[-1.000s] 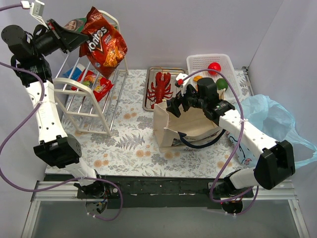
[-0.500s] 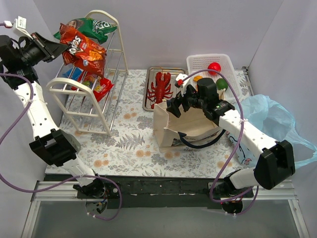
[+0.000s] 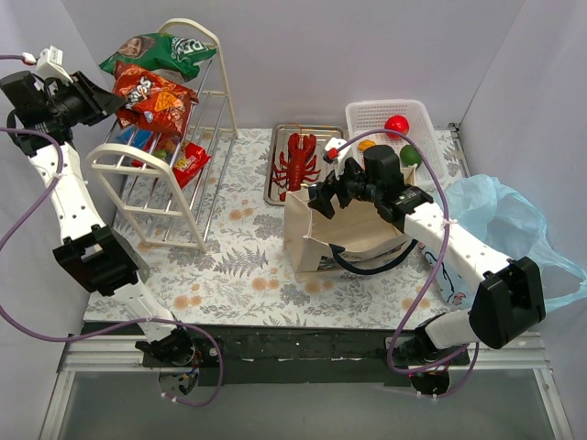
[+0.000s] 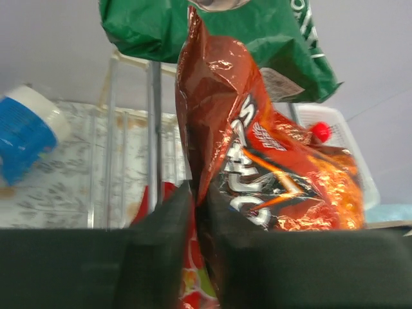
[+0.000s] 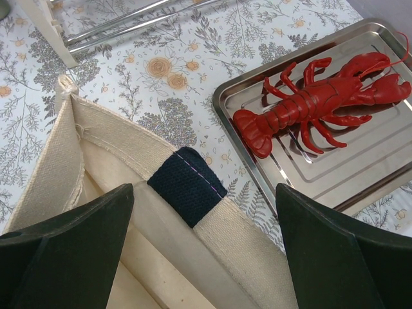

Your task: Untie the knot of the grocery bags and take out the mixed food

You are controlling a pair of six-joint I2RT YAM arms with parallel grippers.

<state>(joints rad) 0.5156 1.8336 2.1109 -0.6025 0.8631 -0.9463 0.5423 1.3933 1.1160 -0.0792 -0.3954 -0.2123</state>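
Pinching the Doritos bag (image 4: 257, 174) at one edge, the left gripper (image 4: 195, 193) has its jaws nearly together. The bag is crinkled orange-red foil, up on the rack (image 3: 188, 209) against the green snack bag (image 3: 160, 50). Right gripper (image 3: 328, 194) jaws are wide apart, straddling the tote (image 3: 307, 243) rim, holding nothing. Count: three snack bags, one lobster (image 3: 298, 160) on the tray (image 3: 275, 188), one apple (image 3: 396, 125) and one green fruit (image 3: 410, 156) in the basket (image 3: 367, 112), one tote, one blue bag (image 3: 500, 215) far right.

Orange-red Doritos bag (image 4: 270, 174), shiny, white lettering. Deep green snack bag (image 4: 257, 38). Bright red lobster (image 5: 309, 106), silver tray (image 5: 380, 167). Beige tote (image 5: 58, 148), navy handle patch (image 5: 187, 183) with pale stitching. Pale blue carrier bag (image 3: 500, 215). Tabletop (image 3: 238, 266) whitish, grey ferns plus orange blossoms, pretty busy tbh.
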